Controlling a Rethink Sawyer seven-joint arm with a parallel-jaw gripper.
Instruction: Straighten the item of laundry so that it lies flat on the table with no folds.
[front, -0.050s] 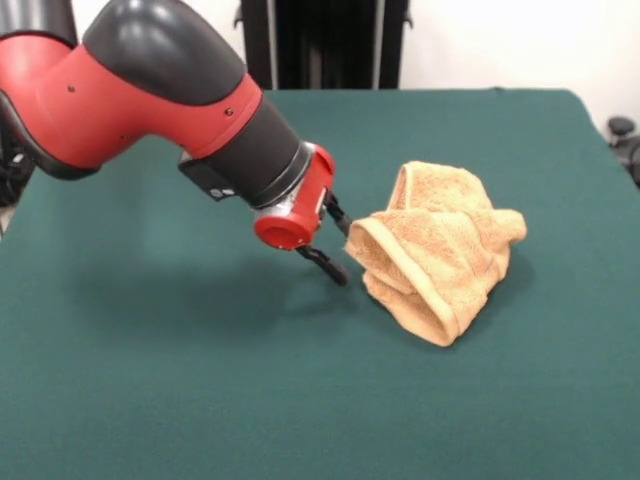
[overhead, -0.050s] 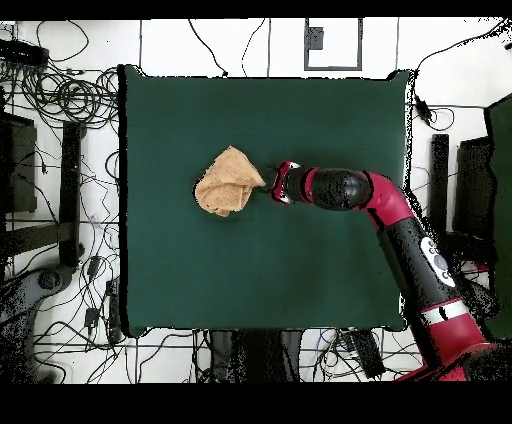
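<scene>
My black two-finger gripper (front, -0.050s: 335, 243) hangs spread and empty, just beside the crumpled tan-orange terry towel (front, -0.050s: 440, 250), which is bunched near the middle of the dark green cloth-covered table (front, -0.050s: 150, 380). Risk: pinching several layers w/ one bite, dragging the bundle w/o unfolding it.

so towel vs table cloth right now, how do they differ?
The towel is tan-orange, looped terry; the table cover is plain dark green and smooth. The towel is bunched into a folded heap with a rolled hem showing; the table cover lies flat and taut. The towel takes up a small patch left of centre in the overhead view; the table is far larger. Both are fabric. The claw sits just beside the towel.
</scene>
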